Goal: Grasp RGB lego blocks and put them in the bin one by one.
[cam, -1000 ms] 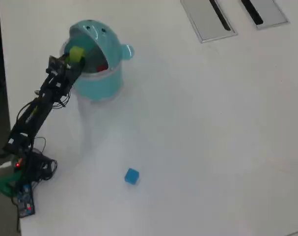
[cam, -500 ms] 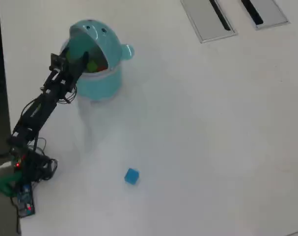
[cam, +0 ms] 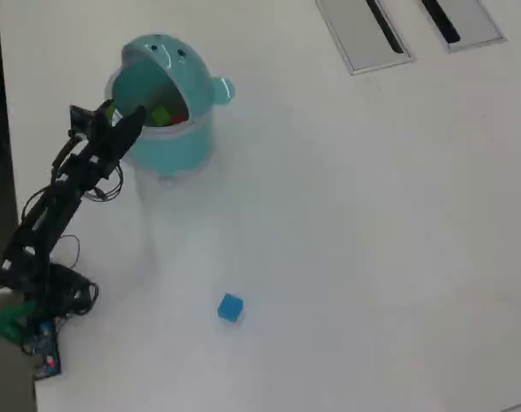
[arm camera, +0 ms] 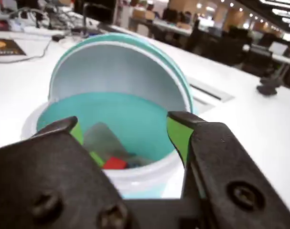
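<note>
While overhead shows the blue block (cam: 230,307) — wrist shows the red block (arm camera: 114,163) binned.

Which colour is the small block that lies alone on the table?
The block is blue. It shows best in the overhead view, far from the bin.

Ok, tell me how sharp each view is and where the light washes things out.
Wrist view: the gripper, jaws apart and empty, is blurred in the foreground; the bin and the red block inside are soft too, and ceiling lights glare at the top right. Overhead view: evenly lit but hazy, the white table is nearly washed out, and the blue block casts a faint shadow.
</note>
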{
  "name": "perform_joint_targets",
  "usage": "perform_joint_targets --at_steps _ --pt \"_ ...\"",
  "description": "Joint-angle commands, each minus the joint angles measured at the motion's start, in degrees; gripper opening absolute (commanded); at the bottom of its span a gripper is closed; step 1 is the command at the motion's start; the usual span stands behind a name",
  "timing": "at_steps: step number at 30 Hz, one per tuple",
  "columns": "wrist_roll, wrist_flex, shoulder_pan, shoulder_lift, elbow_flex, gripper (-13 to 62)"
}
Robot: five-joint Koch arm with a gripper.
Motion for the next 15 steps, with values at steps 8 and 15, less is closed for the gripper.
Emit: perform_joint_targets --at_steps 8,15 --pt "-0.97 11.07 13.97 6.50 -1.05 30.5" --pt "-6.94 28.30 22.32 12.04 1.67 36.2"
